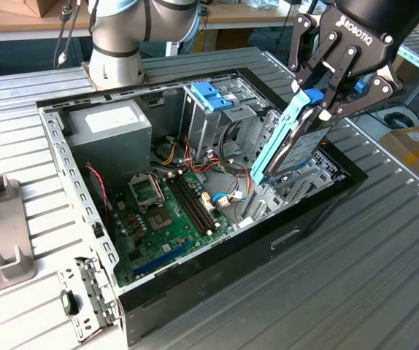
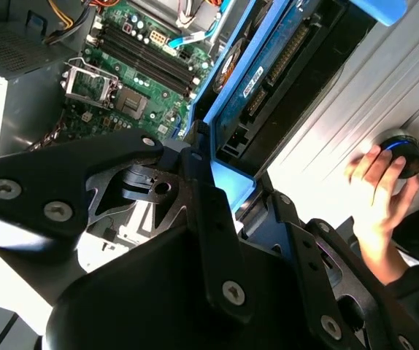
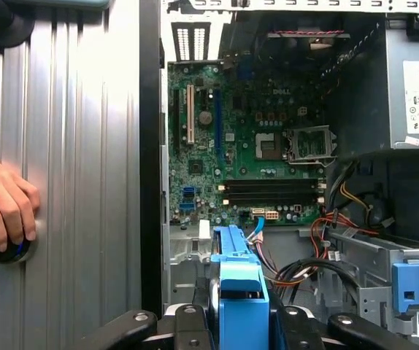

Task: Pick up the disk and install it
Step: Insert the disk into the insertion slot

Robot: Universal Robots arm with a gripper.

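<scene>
The disk (image 1: 299,149) is a dark grey drive in a light blue bracket. It hangs tilted, nearly on edge, over the open computer case (image 1: 217,271) at the exterior view's right. Its lower end dips into the case beside the drive cage. My gripper (image 1: 320,100) is shut on the drive's upper end, with black fingers on both sides of the blue bracket. In the second wrist view the disk (image 2: 268,76) shows its circuit-board side beyond the gripper (image 2: 220,171). The first wrist view has the blue bracket (image 3: 240,288) between the fingers (image 3: 187,324), above the motherboard.
Inside the case lie a green motherboard (image 1: 167,213), a grey power supply box (image 1: 111,125) and a drive cage with a bare blue caddy (image 1: 211,95). A person's hand (image 2: 379,191) rests on a black knob on the ribbed table beside the case. A grey fixture (image 1: 1,244) stands at the exterior view's left.
</scene>
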